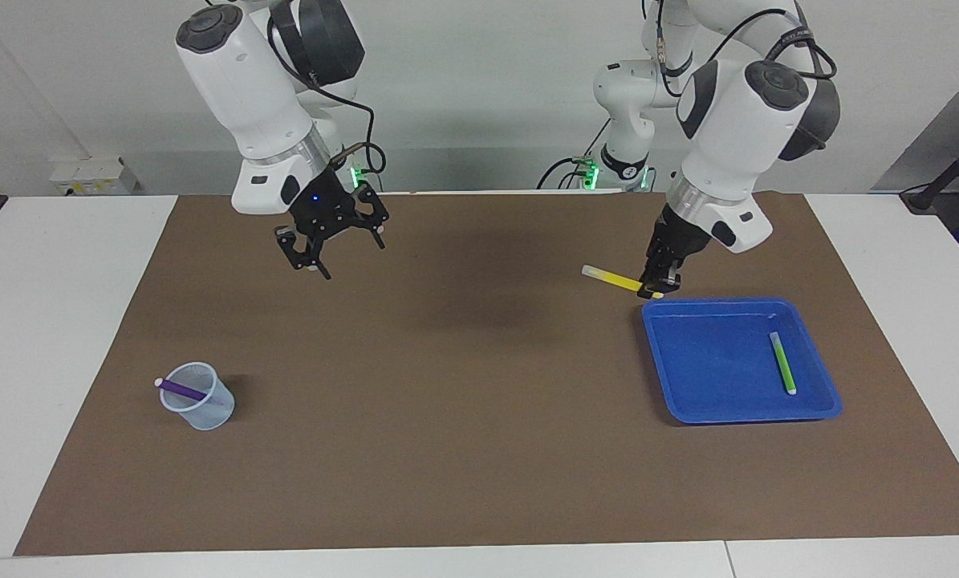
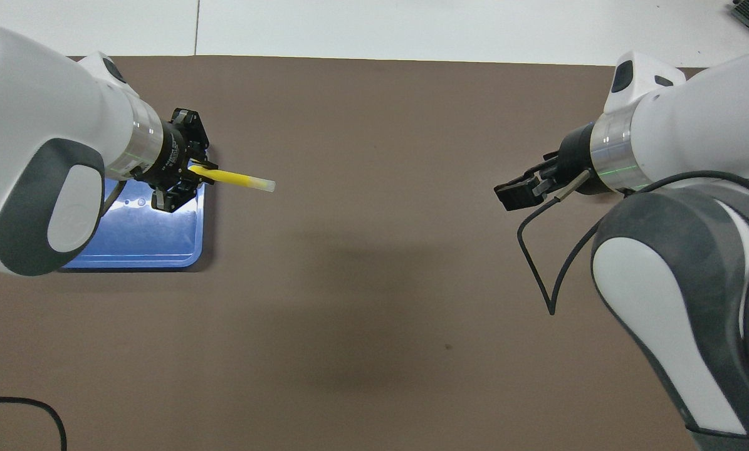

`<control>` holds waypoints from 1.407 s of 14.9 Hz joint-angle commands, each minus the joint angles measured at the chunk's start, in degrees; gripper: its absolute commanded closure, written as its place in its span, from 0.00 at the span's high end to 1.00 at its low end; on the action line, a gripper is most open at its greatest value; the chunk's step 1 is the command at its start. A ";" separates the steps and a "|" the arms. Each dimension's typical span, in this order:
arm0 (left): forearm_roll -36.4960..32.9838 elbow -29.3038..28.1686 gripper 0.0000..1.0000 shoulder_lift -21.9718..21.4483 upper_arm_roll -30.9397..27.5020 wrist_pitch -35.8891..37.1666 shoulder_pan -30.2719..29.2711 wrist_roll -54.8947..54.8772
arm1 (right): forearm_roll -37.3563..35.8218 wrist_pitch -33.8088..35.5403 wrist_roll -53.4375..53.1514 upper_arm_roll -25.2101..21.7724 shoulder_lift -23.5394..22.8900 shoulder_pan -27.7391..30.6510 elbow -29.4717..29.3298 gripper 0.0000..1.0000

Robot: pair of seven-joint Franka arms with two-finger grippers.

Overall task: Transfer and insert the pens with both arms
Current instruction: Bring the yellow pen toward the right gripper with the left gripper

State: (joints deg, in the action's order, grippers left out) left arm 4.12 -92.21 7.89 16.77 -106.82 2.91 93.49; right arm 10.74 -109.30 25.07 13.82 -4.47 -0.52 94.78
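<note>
My left gripper point(image 1: 657, 283) is shut on the yellow pen point(image 1: 617, 279). It holds the pen in the air above the edge of the blue tray point(image 1: 704, 373) that faces the table's middle. The pen is nearly level, with its pale cap end toward the right arm's end; it also shows in the overhead view point(image 2: 236, 179), held by the left gripper point(image 2: 189, 170). The green pen point(image 1: 782, 363) lies in the tray; my left arm hides it in the overhead view. The purple pen point(image 1: 180, 389) leans in a clear cup point(image 1: 202, 401). My right gripper point(image 1: 336, 245) is open and empty in the air.
A brown mat point(image 1: 447, 417) covers the table between the cup and the tray. The tray's rim point(image 2: 161, 262) shows past my left arm in the overhead view. My right gripper point(image 2: 517, 191) shows there with a black cable looping below it; the right arm hides the cup.
</note>
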 commanded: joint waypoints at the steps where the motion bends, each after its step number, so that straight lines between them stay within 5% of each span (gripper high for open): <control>1: 0.80 -1.30 0.00 -1.65 -0.95 -3.29 4.37 12.01 | 0.86 -5.39 14.62 0.33 3.76 0.09 6.21 0.91; 11: -4.29 -2.09 0.00 -1.65 -1.04 -12.78 18.52 35.78 | -1.69 -11.90 30.19 0.51 3.59 -8.44 5.94 0.74; 15: -6.31 -2.10 0.00 -1.56 -1.04 -14.20 20.20 39.47 | -1.69 -11.11 41.62 0.51 3.68 -8.53 5.86 0.66; 21: -7.98 -2.18 0.00 -1.30 -1.04 -16.83 21.87 43.17 | -1.69 -10.41 42.61 0.95 3.68 -8.70 5.42 0.56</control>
State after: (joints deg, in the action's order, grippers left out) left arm -2.16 -92.83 7.27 16.63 -121.28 23.32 134.10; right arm 9.70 -120.21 66.84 14.36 -2.15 -9.40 99.07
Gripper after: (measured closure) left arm 0.828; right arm 0.392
